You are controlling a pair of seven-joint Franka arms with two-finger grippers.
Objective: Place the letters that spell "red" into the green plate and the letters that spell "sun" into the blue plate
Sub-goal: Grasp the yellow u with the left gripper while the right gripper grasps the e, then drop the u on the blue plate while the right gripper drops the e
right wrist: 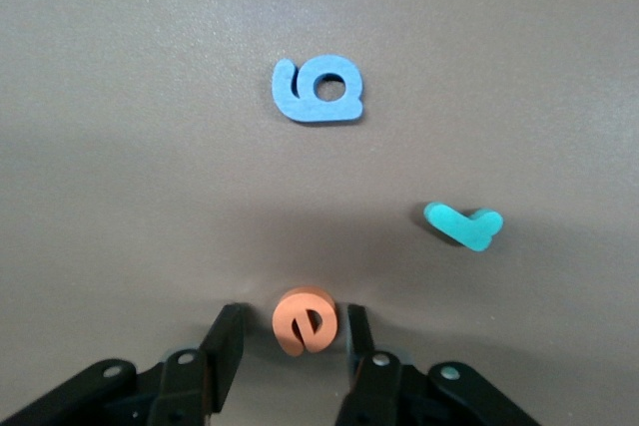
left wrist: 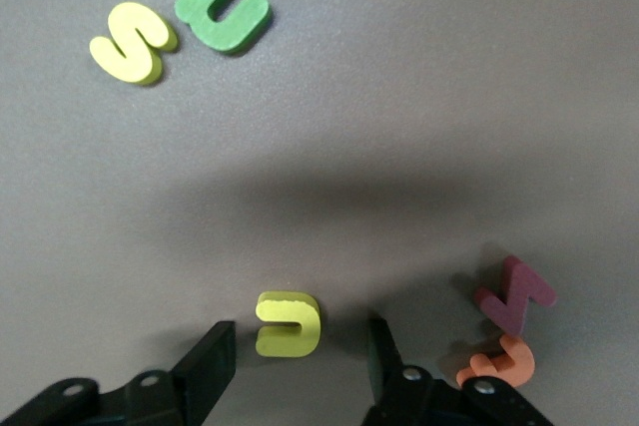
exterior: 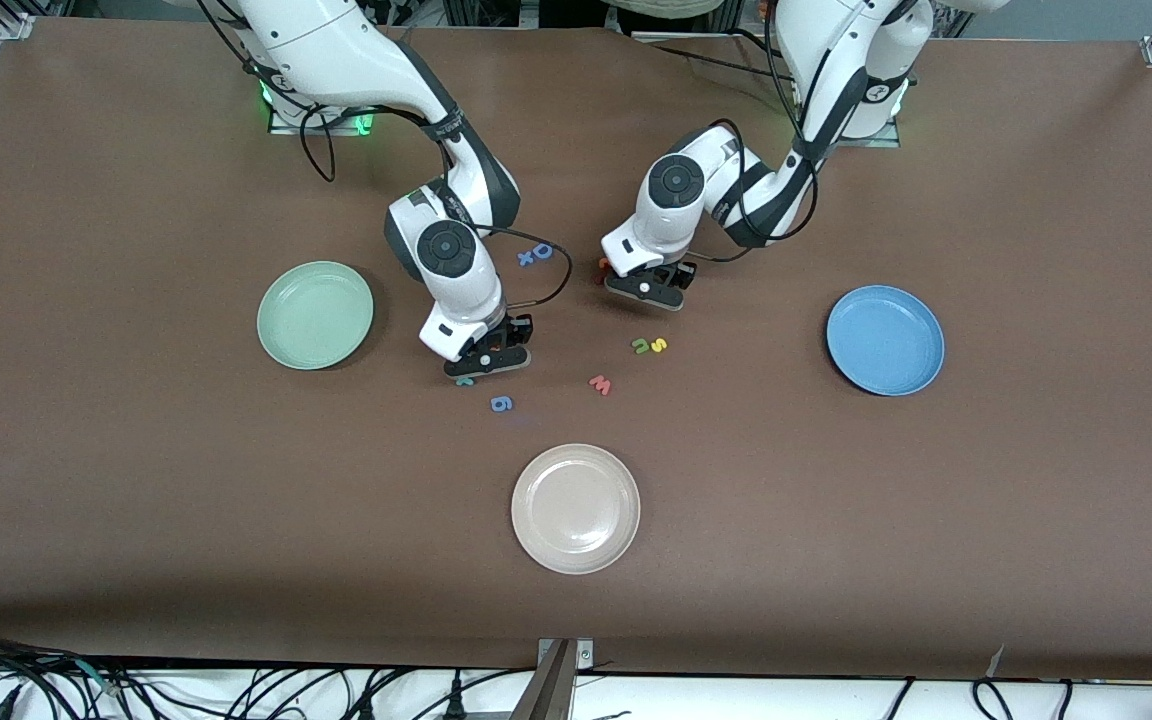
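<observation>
Left gripper (left wrist: 295, 371) down on surface (exterior: 836, 500), fingers apart around yellow u (left wrist: 289, 323), not yet gripping. Right gripper (right wrist: 290, 366) likewise, straddling orange e (right wrist: 306, 320). Probably light, squashy foam; best pinched across flat edges, gently.

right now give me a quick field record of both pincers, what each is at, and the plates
left pincer: low at the table, fingers either side of the yellow u, gaps showing
right pincer: low at the table, fingers close around the orange e
green plate: no letters in it
blue plate: no letters in it
cream plate: nearest the front camera
</observation>
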